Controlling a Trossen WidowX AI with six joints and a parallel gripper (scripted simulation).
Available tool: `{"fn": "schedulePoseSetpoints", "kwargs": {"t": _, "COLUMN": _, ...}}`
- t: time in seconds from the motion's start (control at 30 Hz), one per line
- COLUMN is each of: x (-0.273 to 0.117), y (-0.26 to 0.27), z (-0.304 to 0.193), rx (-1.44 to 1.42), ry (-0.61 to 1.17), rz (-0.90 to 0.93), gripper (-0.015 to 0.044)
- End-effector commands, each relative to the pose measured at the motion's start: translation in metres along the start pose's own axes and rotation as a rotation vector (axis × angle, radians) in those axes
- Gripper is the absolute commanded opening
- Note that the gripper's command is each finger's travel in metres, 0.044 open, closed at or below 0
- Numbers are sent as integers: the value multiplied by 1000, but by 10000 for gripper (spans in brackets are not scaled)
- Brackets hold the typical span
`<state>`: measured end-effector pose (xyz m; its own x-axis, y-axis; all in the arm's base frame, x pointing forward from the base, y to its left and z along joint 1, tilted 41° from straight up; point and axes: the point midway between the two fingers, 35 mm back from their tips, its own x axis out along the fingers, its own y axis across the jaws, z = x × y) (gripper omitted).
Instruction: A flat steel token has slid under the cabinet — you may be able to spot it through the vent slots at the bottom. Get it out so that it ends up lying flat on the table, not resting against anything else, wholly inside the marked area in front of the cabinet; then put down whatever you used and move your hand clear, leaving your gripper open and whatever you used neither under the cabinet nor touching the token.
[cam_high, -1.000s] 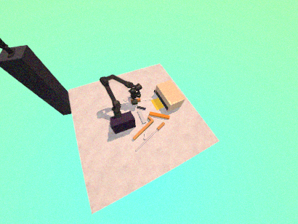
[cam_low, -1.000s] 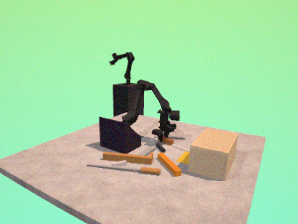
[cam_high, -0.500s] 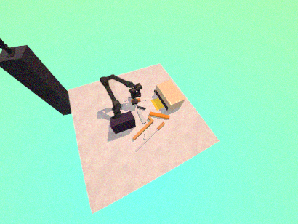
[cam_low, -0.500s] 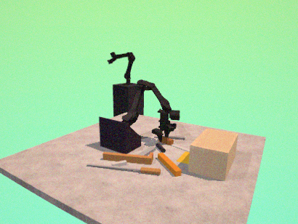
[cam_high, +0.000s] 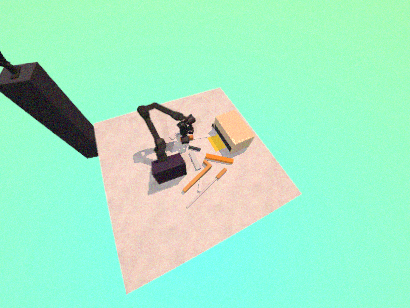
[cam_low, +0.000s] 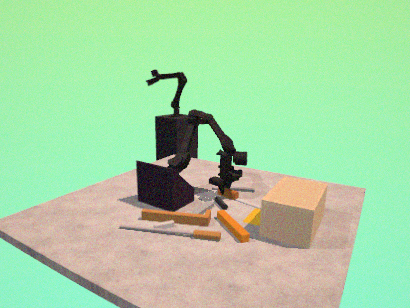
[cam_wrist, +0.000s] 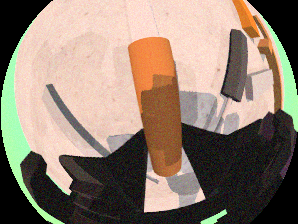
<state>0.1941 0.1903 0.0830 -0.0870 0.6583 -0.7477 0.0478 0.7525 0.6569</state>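
My gripper (cam_high: 187, 134) (cam_low: 226, 185) (cam_wrist: 161, 129) is shut on the orange handle (cam_wrist: 152, 85) (cam_low: 230, 193) of a thin-shafted tool, low over the table to the left of the tan cabinet (cam_high: 233, 130) (cam_low: 294, 209). The handle runs straight out between my fingers in the wrist view. A yellow marked area (cam_high: 216, 143) (cam_low: 252, 217) lies in front of the cabinet. The steel token does not show in any view.
An orange L-shaped tool (cam_high: 197, 177) (cam_low: 175, 216), an orange bar (cam_high: 219, 158) (cam_low: 232, 225), a long rod with an orange handle (cam_high: 220, 173) (cam_low: 206, 234) and a short dark stick (cam_low: 220, 202) (cam_wrist: 234, 65) lie near the marked area. The arm's dark base (cam_high: 168, 169) (cam_low: 162, 186) stands to the left.
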Motion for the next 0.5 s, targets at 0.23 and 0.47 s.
{"fn": "schedulePoseSetpoints", "kwargs": {"t": 0.23, "x": 0, "y": -1, "z": 0, "rx": 2, "ry": 0, "rz": -1, "gripper": 0}}
{"fn": "schedulePoseSetpoints", "kwargs": {"t": 0.47, "x": 0, "y": 0, "z": 5, "rx": 3, "ry": -1, "rz": 0, "gripper": 0}}
